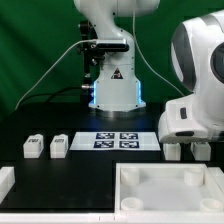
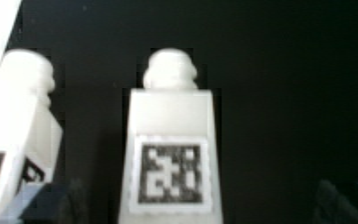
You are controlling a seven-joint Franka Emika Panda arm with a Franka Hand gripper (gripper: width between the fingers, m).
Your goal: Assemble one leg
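**Exterior view.** The marker board [image 1: 120, 140] lies flat on the dark worktop [image 1: 85, 172], in front of my base.

- To the exterior view's left of the marker board stand two spare legs [image 1: 33, 147] [image 1: 58, 146]. They are side by side, near each other but not touching.
- To the exterior view's right of the marker board, my pincer [image 1: 186, 147] hangs low over the worktop.
- Two small white blocks [image 1: 172, 152] [image 1: 200, 150] show directly under my pincer. I cannot tell from this view which of them is the leg, or whether I touch either.
- Nearer the camera than the marker board lies the large white tray-like piece [image 1: 165, 192], raised rims upward.
- A further white part [image 1: 5, 182] shows at the picture's edge, well apart from the marker board on the exterior view's left.

**Wrist view.** The marker board's white edge is visible at the upper left.

- The leg [image 2: 172, 140] lies on the worktop, centred between my fingertips [image 2: 34, 200].
- Its tag [image 2: 171, 175] faces the camera, and its rounded peg [image 2: 171, 68] points away from me.
- A second leg [image 2: 16, 120] lies just beside the leg and parallel to it, with a narrow dark gap between the two.
- My pincer stands apart and is clamped on nothing. One dark fingertip shows at the gap between the two legs. The other sits well clear on the leg's opposite side.
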